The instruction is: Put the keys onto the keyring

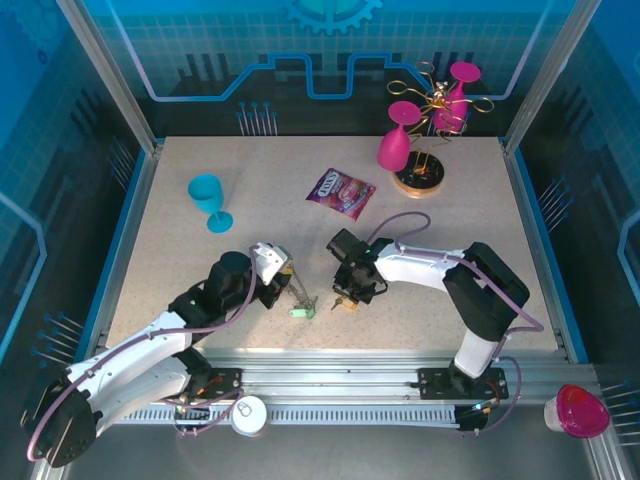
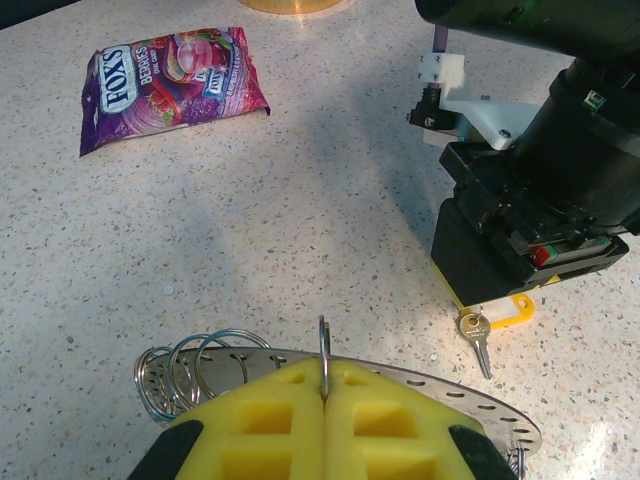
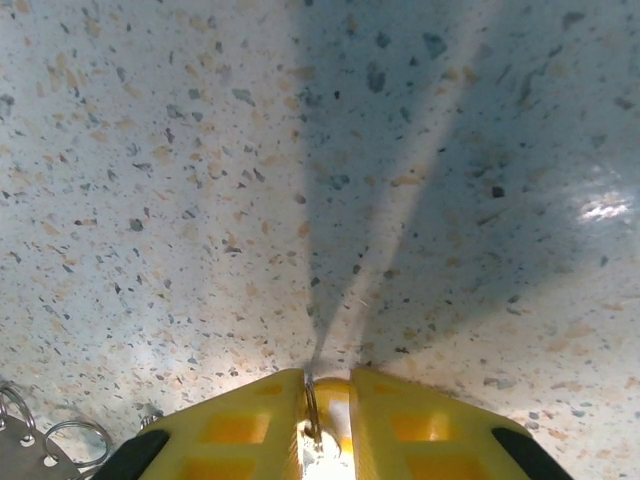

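Grey keyring (image 1: 297, 290) in top view, hanging edge-on and tilted from left gripper (image 1: 287, 272), lower end close to table (image 1: 450, 220). Left jaws closed on it. Green key (image 1: 299, 313) flat on table just under keyring's lower end; touching or apart, cannot tell. Right gripper (image 1: 347, 292) pointed down just right of that, over yellow-orange key (image 1: 350, 304); jaw state not readable from up here. Further back: candy packet (image 1: 340, 192), blue goblet (image 1: 209, 200) upright at left, pink goblets (image 1: 395, 148) on gold wire stand (image 1: 420, 178) at far right.

Left wrist: left gripper (image 2: 324, 385) fully closed, yellow pads (image 2: 270, 420) pinched on one upright wire loop at keyring (image 2: 450, 388) rim. Flat plate runs across below pads, with a bunch of wire loops (image 2: 190, 360) at its left end. Right gripper (image 2: 490, 298) standing on table ahead at right. Yellow-orange key (image 2: 478, 335) beneath it, head at the fingertips, blade flat on table and pointing toward camera. Well clear of keyring, not on it. Candy packet (image 2: 170, 80) at far left.

Right wrist: right gripper (image 3: 325, 400) down close to table, jaws at a narrow gap. Yellow pads (image 3: 240, 430) closing on yellow-orange key (image 3: 313, 410) and its small metal ring, not yet pinching, coloured head between them. Corner of keyring (image 3: 20, 445) with loops at bottom left, apart from the key.
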Available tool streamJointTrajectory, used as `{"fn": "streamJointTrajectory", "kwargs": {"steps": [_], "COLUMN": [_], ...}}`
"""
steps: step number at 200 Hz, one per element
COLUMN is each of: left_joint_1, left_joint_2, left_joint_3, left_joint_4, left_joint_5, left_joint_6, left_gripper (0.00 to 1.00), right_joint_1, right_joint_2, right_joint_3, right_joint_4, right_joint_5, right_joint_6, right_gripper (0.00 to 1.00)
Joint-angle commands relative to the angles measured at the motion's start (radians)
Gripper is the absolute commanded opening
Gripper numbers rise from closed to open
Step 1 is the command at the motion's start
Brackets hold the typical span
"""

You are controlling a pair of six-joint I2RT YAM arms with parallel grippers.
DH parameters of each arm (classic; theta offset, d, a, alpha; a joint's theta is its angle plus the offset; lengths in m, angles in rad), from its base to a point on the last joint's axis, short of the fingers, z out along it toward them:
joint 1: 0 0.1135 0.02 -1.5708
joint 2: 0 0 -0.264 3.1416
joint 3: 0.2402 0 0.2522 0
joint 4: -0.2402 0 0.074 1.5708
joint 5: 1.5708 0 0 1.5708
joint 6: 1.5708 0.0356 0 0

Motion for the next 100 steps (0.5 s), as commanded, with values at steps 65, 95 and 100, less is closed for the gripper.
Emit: {"fn": "streamJointTrajectory", "kwargs": {"steps": [65, 95, 100], "left_joint_1": [-0.005, -0.005, -0.005], "left_joint_2": [-0.003, -0.001, -0.002], "left_joint_3": [-0.003, -0.003, -0.004], "left_joint_4": [0.027, 0.029, 0.027], "left_joint_5": [0.028, 0.029, 0.029], "left_joint_6": [0.023, 0.023, 0.022], "left_gripper": [0.0, 0.0, 0.0], "right_joint_1": [0.022, 0.024, 0.024], "right_joint_2": [0.029, 0.037, 0.038], "right_joint_3": [0.043, 0.048, 0.048], "right_joint_4": [-0.019, -0.018, -0.019], "right_joint_5": [0.006, 0.003, 0.002], "right_joint_6": [-0.021, -0.024, -0.025], "right_gripper": [0.15, 0.15, 0.14]}}
